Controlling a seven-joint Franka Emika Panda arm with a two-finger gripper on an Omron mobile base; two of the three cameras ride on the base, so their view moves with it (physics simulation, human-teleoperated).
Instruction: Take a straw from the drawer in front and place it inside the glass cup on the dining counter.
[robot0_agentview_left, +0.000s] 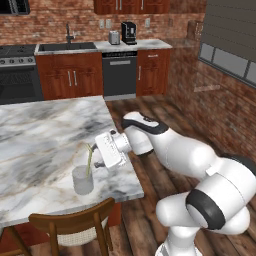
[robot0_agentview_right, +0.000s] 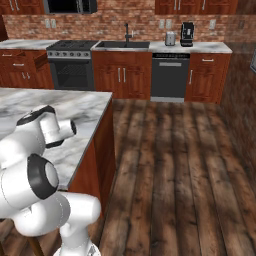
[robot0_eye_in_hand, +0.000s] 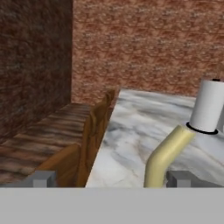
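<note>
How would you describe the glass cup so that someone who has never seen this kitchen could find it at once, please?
Start at the big white marble dining counter with grey veins in the middle of the kitchen, and go to its near edge above the wooden chair. There stands the glass cup, a small translucent greyish tumbler without a handle. A pale yellow straw stands in it.

Glossy white rounded arm (robot0_agentview_left: 200, 165) segments with black joint rings, boxy white hand, 2 small grey fingertips (robot0_eye_in_hand: 41, 178).
</note>
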